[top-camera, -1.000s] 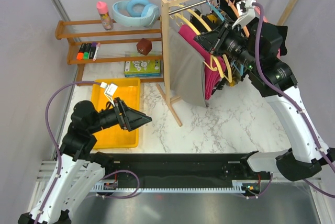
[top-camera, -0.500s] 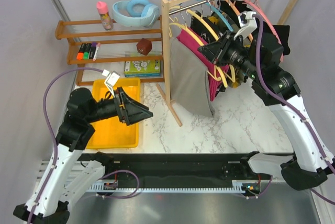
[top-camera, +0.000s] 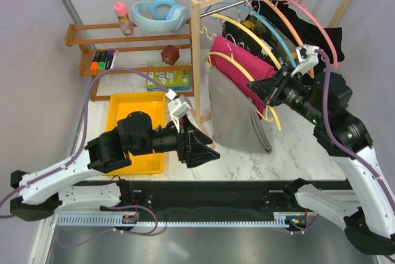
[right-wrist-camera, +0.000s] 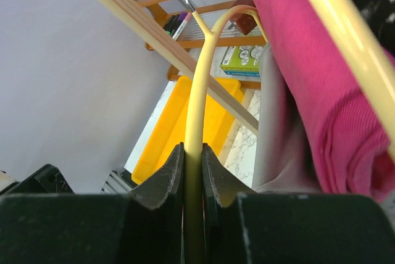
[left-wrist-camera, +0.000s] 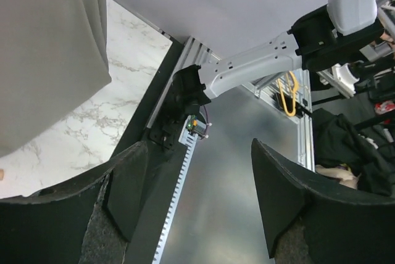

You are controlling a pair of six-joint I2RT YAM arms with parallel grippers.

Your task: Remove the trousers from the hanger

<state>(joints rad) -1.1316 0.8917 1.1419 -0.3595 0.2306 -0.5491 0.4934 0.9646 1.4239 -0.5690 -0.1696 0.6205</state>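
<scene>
- While the right gripper [top-camera: 258, 88] is clamped on an arm of the yellow hanger [top-camera: 276, 119], the grey trousers [top-camera: 237, 110] hang from that hanger at about 1 o'clock on the marble table [top-camera: 271, 165], in front of the wooden rack [top-camera: 196, 48].
- The right wrist view confirms the grip: both fingers [right-wrist-camera: 166, 177] pinch the yellow bar, with the magenta trousers [right-wrist-camera: 308, 91] draped at 2 o'clock and grey cloth just below them.
- The left gripper [top-camera: 210, 153] is released, its jaws spread with nothing between them, and it points at the grey hem, which lies near it at roughly 2 o'clock.
- In the left wrist view the grey cloth fills the 10 o'clock corner, apart from the fingers [left-wrist-camera: 133, 177].
- I judge the step in hand to be the approach to the first garment: one arm steadies the hanger, and the other goes for the cloth.
- The next move likely calls for the left jaws to straddle the lower edge, close on it, and pull the cloth down and off the bar.
- The fold over the hanger bar is visible to the left of the right gripper.
- Whether the hanger's hook sits on the rail cannot be told.
- The darker trousers at 12 o'clock are bunched and hard to separate.
</scene>
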